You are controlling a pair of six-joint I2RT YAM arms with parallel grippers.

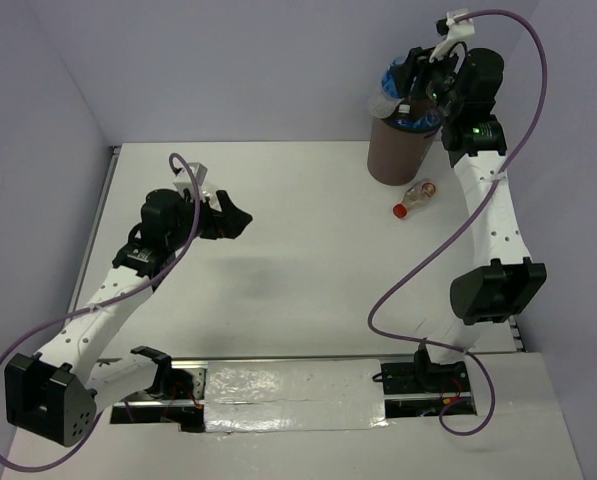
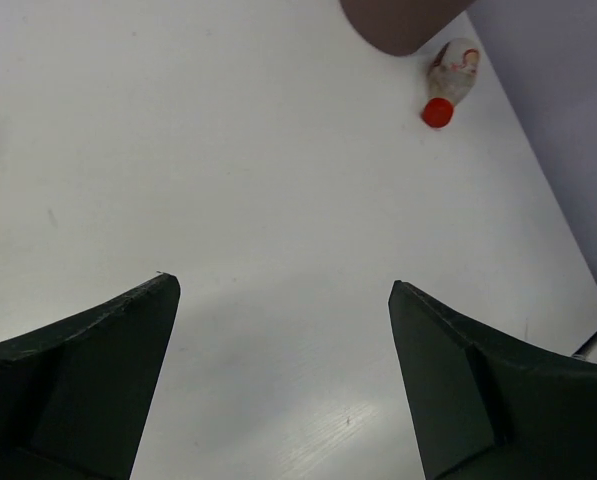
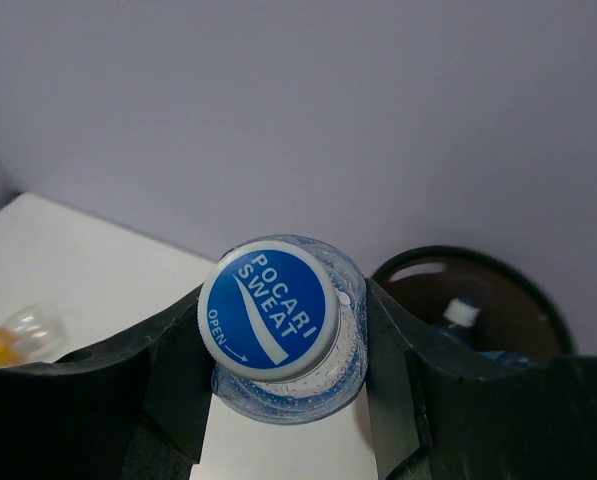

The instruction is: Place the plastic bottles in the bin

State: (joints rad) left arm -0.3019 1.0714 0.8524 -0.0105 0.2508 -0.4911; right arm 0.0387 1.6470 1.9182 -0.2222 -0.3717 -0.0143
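Observation:
The brown bin [image 1: 393, 160] stands at the back right. My right gripper [image 1: 414, 88] is shut on a clear bottle with a blue label [image 1: 389, 90] and holds it over the bin's left edge. In the right wrist view both fingers of the right gripper [image 3: 283, 318] press the sides of the body below the blue cap [image 3: 268, 310]. The bin's dark rim [image 3: 448, 253] is just to the right, with a white-capped bottle [image 3: 461, 313] inside. A red-capped bottle [image 1: 415, 198] lies on the table near the bin's foot; it also shows in the left wrist view [image 2: 450, 78]. My left gripper [image 1: 240, 222] is open and empty over the table's left middle.
The lilac back wall rises right behind the bin. The table's right edge [image 2: 568, 250] runs close to the lying bottle. A small clear bottle with an orange-looking end [image 3: 18, 338] lies on the table at the left of the right wrist view.

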